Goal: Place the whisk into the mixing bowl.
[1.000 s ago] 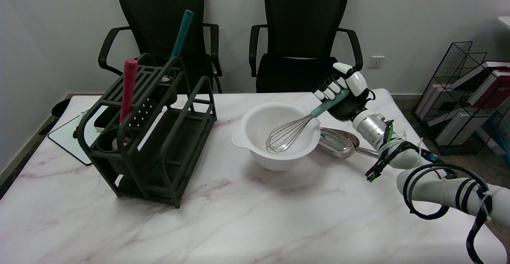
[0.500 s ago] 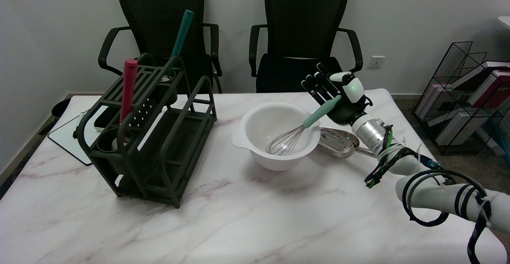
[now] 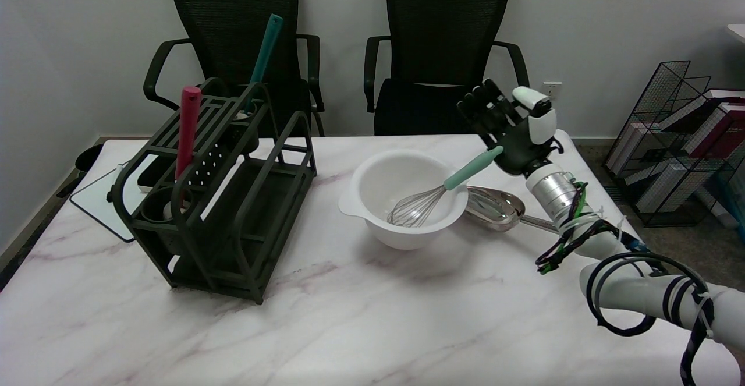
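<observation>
On the marble table (image 3: 326,322), the nearest thing at 3 o'clock is the right arm, reaching in from the lower right and wrapped in black cable. Left of centre, at about 9 o'clock, stands the dark rack (image 3: 227,199); a red handle (image 3: 187,130) rises upright from a cup holder at its near left end, and a teal handle (image 3: 265,48) leans out of a holder at its far end. A flat white board (image 3: 99,199) lies on the table just behind the rack's left side. Near the middle sits the white bowl (image 3: 372,182), and in it lies the whisk (image 3: 433,197): its wire head rests on the bowl's bottom, while its pale green handle leans on the rim at 2 o'clock and sticks out past it. Touching the bowl's right side, at 3 o'clock of it, lies a steel scoop (image 3: 495,205), hollow side up and holding nothing. Just beyond the whisk's handle tip, the right hand (image 3: 515,127) hangs in the air, released, with fingers spread upward and nothing in its grasp. Farthest back are two black chairs (image 3: 442,54) against the wall, and at 2 o'clock a wire basket (image 3: 669,118) on the floor with books standing in it.
</observation>
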### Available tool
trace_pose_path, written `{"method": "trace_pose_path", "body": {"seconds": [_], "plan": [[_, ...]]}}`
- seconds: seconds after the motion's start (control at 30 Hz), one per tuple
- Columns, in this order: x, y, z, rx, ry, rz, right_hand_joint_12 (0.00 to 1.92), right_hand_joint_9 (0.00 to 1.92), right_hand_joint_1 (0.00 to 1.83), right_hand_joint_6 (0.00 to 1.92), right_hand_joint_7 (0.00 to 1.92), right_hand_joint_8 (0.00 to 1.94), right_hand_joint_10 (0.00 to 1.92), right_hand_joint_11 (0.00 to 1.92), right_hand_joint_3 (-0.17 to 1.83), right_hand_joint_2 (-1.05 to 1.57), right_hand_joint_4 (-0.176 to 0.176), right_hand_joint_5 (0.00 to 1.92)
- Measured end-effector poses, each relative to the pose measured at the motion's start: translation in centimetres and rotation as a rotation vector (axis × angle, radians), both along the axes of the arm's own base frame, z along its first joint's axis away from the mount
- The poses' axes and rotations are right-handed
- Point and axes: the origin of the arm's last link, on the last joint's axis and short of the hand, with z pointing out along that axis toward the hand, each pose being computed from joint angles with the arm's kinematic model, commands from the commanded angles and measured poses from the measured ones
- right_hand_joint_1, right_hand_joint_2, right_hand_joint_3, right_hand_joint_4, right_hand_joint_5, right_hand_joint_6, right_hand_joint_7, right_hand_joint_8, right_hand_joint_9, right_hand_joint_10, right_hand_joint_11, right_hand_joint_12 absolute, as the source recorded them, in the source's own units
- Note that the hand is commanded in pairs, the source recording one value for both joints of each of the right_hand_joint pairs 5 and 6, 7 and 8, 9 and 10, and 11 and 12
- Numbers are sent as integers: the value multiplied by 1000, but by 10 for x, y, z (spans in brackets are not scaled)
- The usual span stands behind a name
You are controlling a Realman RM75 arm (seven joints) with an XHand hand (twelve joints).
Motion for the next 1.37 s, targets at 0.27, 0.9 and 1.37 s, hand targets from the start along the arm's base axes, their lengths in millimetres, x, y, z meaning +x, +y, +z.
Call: {"method": "trace_pose_path", "body": {"seconds": [0.27,0.9,1.37], "plan": [[10,13,29,-120,10,122,500,537,868,721,679,679,537,500,1043,604,0,721],[10,90,74,-507,333,279,630,602,912,669,723,723,602,630,921,555,0,669],[-28,169,27,-743,578,190,716,680,914,681,802,802,680,716,940,512,0,681]]}}
